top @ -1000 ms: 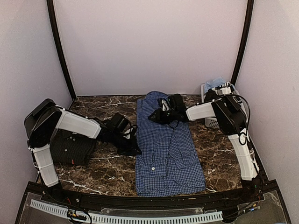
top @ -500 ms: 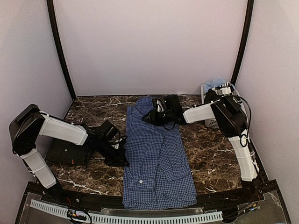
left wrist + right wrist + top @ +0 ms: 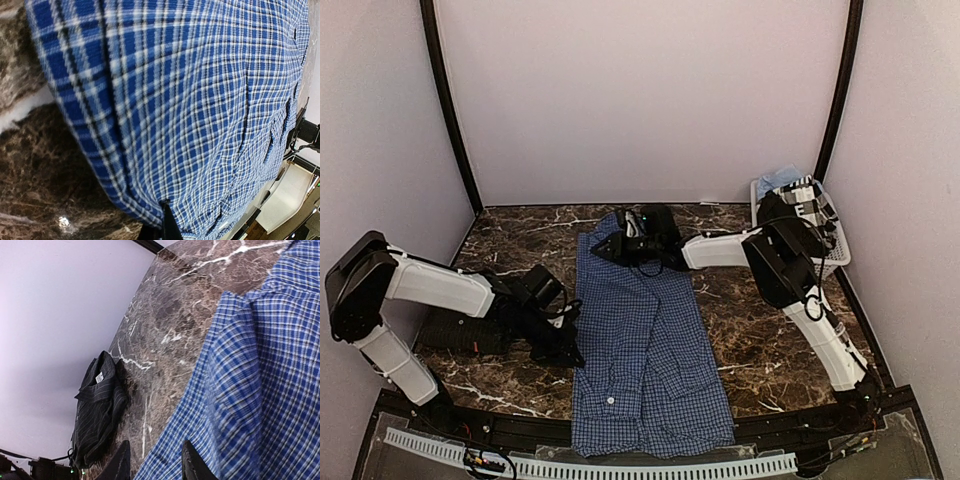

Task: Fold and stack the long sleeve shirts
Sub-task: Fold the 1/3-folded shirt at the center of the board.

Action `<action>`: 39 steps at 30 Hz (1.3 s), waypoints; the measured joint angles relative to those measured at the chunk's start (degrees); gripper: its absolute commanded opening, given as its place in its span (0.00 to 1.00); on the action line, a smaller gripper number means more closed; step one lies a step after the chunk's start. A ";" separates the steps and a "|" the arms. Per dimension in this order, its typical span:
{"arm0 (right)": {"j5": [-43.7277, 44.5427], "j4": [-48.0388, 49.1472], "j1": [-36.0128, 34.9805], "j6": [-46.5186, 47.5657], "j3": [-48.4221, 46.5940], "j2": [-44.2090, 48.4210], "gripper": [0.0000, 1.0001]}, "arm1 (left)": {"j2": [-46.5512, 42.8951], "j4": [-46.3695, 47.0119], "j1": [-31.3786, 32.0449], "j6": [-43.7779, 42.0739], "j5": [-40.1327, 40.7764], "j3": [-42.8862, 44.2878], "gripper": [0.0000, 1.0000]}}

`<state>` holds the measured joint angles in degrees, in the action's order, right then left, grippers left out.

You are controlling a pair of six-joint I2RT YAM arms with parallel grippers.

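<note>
We judge 1 of 2 folded: the dark shirt (image 3: 460, 332) lies at left, the blue shirt (image 3: 645, 350) mid-table, only narrowed, left gripper (image 3: 568, 354) pinching its side, right gripper (image 3: 604, 248) part open above its collar end.

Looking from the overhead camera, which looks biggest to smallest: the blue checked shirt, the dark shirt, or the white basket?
1. blue checked shirt
2. dark shirt and white basket: both are partly hidden, so they are too close to rank.
</note>
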<state>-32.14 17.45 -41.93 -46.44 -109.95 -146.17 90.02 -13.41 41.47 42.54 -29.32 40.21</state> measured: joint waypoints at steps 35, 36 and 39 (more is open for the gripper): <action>-0.81 -5.64 2.67 3.41 20.00 22.75 0.38 | 5.20 2.05 -2.43 -0.31 0.79 4.68 0.00; -0.76 -5.75 2.58 3.72 21.22 22.58 0.38 | 5.49 2.40 -2.45 -0.26 0.76 4.87 0.00; -0.63 -6.51 2.69 4.13 23.71 21.62 0.37 | 6.16 3.26 -2.62 0.02 0.61 5.27 0.00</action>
<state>-32.77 10.94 -39.24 -42.30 -86.24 -124.55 96.18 -10.15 38.85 42.57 -28.71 45.47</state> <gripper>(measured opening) 0.379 0.009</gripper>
